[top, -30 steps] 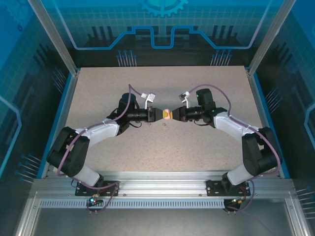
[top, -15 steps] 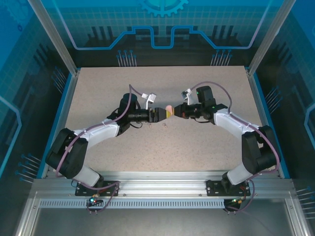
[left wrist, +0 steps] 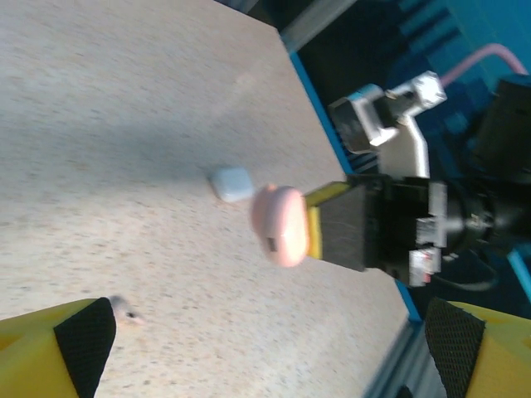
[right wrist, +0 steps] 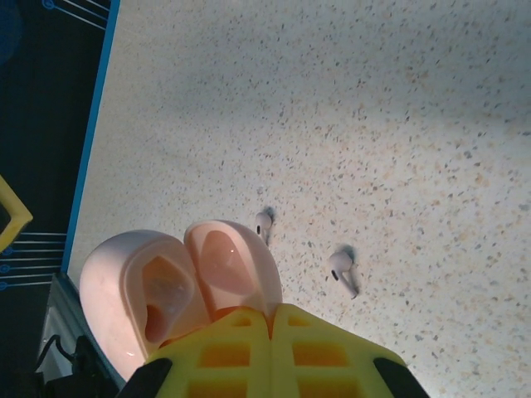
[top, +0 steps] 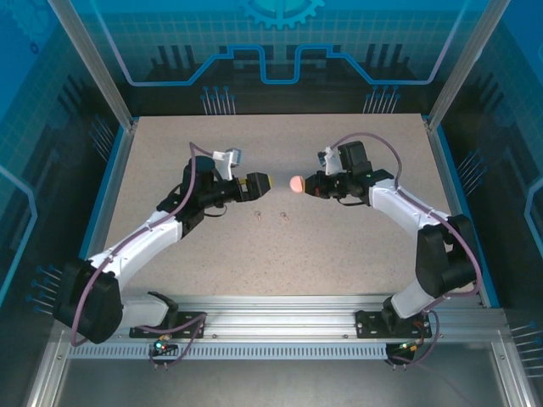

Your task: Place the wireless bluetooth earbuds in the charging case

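While my right jaws pinch the pink case [top: 296, 183], it points left toward my spread left jaws; right wrist shows lid open, earbuds [right wrist: 343, 270] on counter [right wrist: 373, 124].

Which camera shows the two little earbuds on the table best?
The right wrist camera: both earbuds lie sharp and close on the table. From the top camera they are tiny specks. The left wrist camera catches one blurry speck.
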Controlling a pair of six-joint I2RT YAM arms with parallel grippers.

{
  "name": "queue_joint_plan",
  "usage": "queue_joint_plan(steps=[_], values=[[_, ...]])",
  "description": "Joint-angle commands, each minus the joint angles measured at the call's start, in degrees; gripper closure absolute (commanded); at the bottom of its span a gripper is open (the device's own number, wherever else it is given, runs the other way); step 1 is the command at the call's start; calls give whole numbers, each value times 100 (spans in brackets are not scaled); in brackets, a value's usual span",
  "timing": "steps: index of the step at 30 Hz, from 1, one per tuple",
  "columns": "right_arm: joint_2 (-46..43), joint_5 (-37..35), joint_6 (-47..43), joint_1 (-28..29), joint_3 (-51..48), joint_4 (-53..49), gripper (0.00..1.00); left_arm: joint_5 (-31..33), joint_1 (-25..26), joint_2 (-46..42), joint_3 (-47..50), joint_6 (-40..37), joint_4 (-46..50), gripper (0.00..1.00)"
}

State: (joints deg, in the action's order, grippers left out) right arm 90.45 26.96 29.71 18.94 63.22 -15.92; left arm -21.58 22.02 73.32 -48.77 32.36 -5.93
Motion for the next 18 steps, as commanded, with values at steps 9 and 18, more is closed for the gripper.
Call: queue_joint_plan(steps=[9, 18], values=[[226, -512, -577, -75, 786, -916, 100, 470, -506, 254, -898, -689, 1114, 1], [385, -792, -1365, 21, 1478, -1425, 100, 432, -603, 489, -981, -866, 721, 1]])
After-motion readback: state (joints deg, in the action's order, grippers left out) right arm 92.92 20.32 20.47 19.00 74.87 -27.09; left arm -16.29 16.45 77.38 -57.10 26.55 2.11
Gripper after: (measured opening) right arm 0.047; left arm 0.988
